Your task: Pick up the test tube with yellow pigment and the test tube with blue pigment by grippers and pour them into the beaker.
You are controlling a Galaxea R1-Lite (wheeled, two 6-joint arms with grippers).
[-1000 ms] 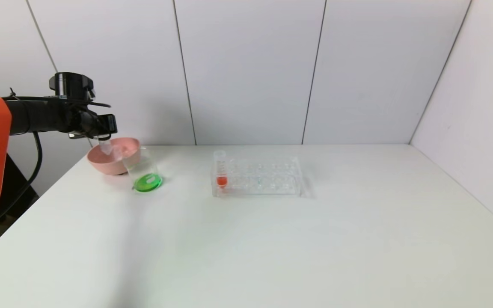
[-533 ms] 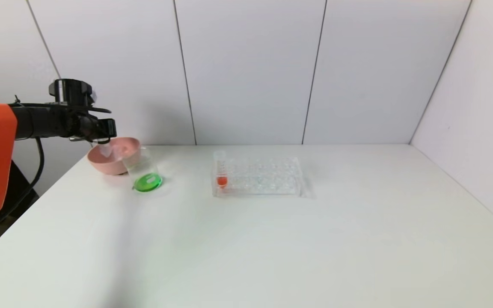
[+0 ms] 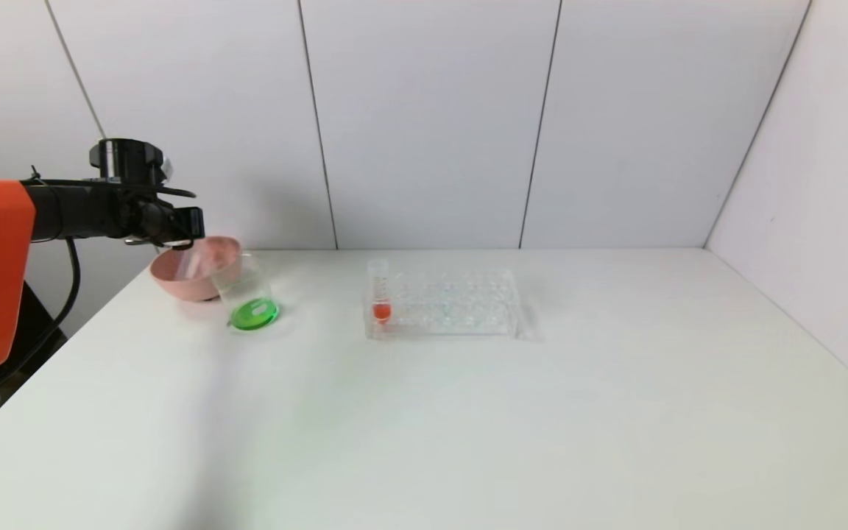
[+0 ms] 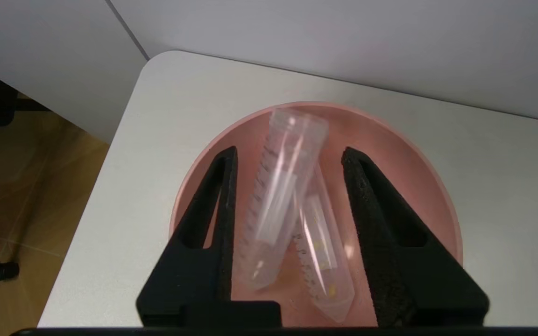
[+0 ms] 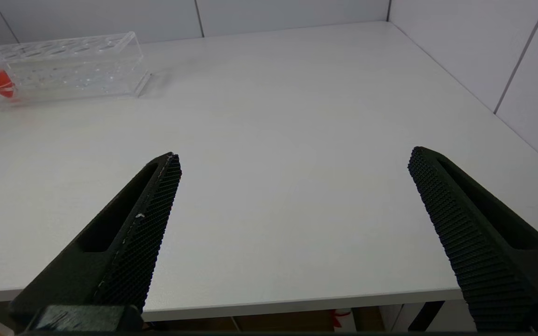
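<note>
My left tool hung agape over the pink bowl, gripping nothing (one emptied tube blurred mid-drop); it might bounce out.

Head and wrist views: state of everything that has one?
Left gripper: open, over the pink bowl.
Right gripper: open, empty, above the table near its edge.
Tube with yellow traces: emptied, lying in the bowl.
Second clear tube: empty, slanted across it, between the open gripper's fingers.
Beaker: upright, green liquid at bottom.
Orange-red tube: upright in the rack, liquid inside.
</note>
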